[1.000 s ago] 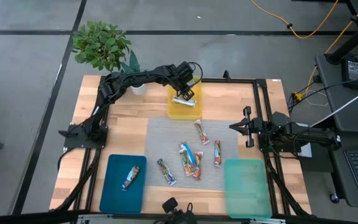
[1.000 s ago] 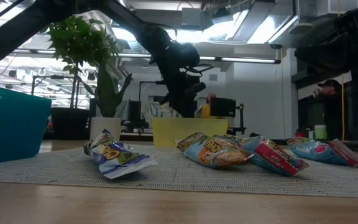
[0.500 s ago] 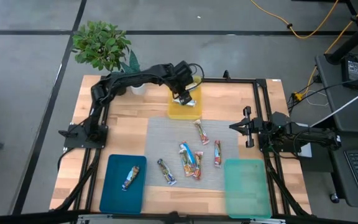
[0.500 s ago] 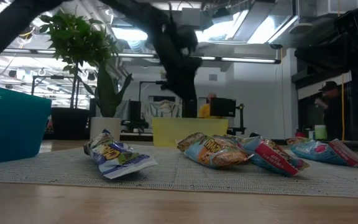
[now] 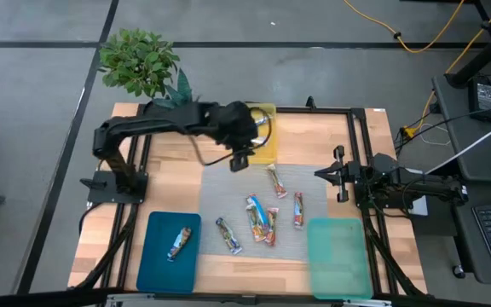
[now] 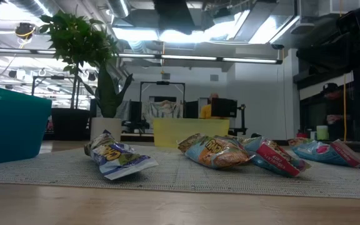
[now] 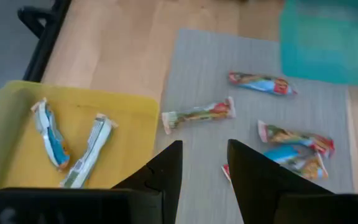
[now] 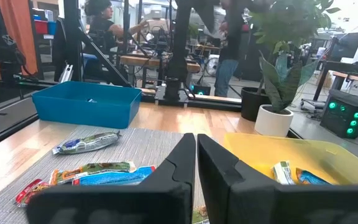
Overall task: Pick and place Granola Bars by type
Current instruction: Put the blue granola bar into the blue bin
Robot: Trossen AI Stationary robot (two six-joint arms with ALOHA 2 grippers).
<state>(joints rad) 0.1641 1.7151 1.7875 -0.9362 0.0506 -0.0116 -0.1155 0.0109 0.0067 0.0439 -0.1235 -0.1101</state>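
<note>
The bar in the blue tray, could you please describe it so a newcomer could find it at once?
Start at the wooden table and find the dark blue tray at its near-left corner. The bar lies in it alone, while every other loose bar sits on the grey mat.

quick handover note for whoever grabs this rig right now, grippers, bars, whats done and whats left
Left gripper: open, empty, above the mat's far edge beside the yellow tray.
Right gripper: shut, empty, waiting at the table's right side.
Done: two bars in the yellow tray, one bar in the blue tray.
Left: six bars on the mat; the green tray holds none.
</note>
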